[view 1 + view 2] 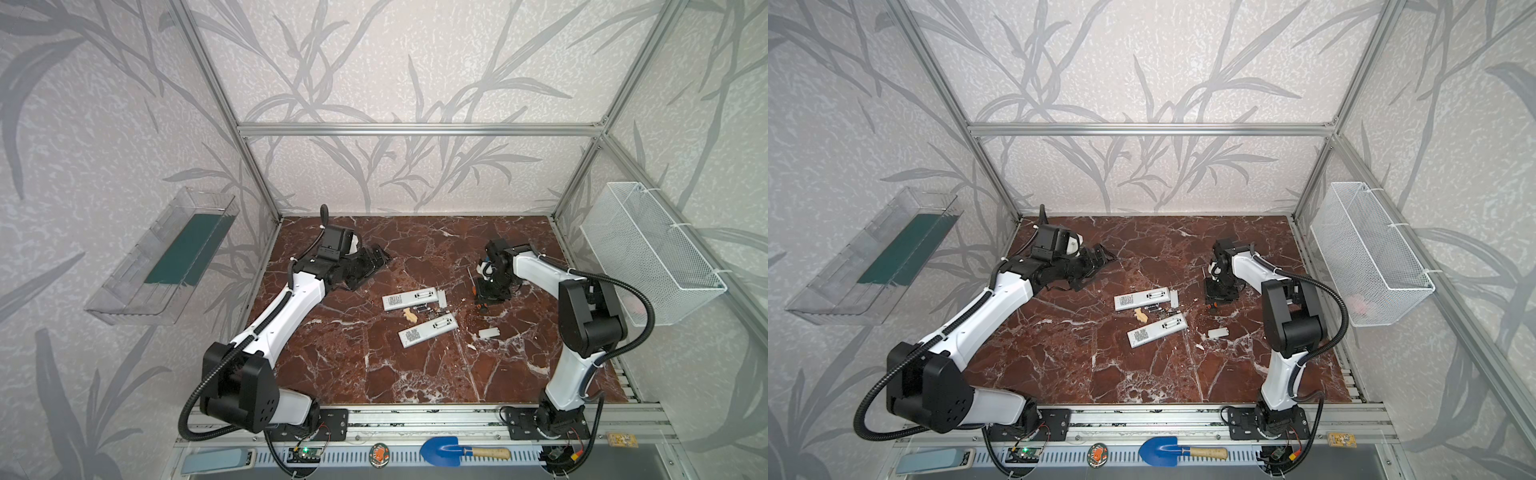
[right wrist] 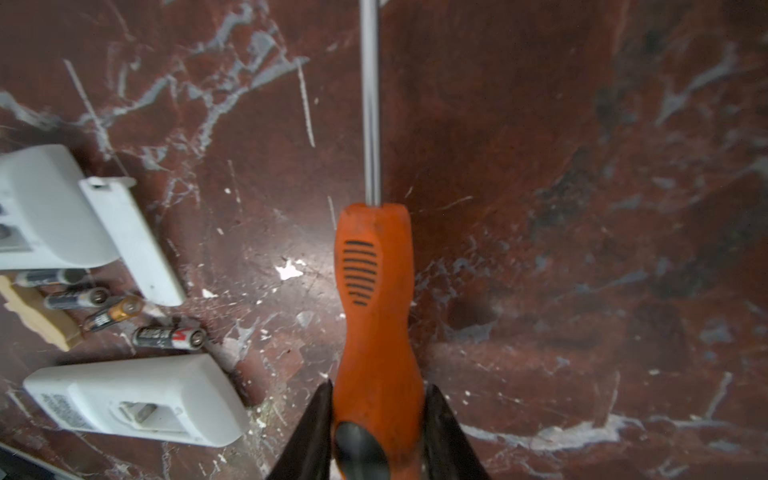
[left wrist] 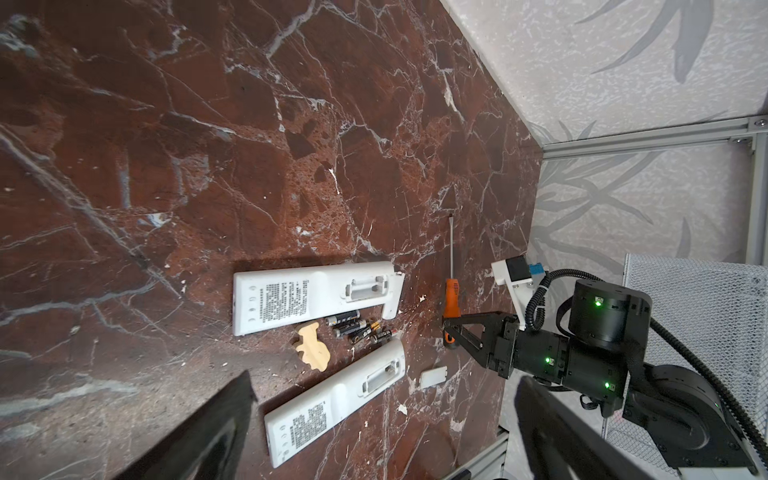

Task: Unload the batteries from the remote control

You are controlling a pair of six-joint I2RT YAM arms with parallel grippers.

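Two white remote controls [image 1: 410, 299] [image 1: 428, 330] lie back-up mid-table, with their battery bays [image 3: 368, 289] [image 3: 382, 378] uncovered and looking empty. Several dark batteries [image 3: 361, 326] [image 2: 124, 309] lie loose on the marble between them. To the right of the remotes, my right gripper [image 2: 380, 386] [image 1: 484, 305] is shut on the butt of an orange-handled screwdriver [image 2: 376, 291] [image 3: 452, 297], held low with its shaft pointing to the back. My left gripper [image 1: 376, 259] [image 3: 384, 376] hangs open and holds nothing at the back left, well away from the remotes.
One flat white cover [image 1: 442, 298] lies against the far remote's end and another [image 1: 488, 333] lies right of the near remote. A cream-coloured piece [image 1: 410, 316] sits beside the batteries. On the right wall is a wire basket [image 1: 652, 253], on the left wall a clear tray [image 1: 166, 257].
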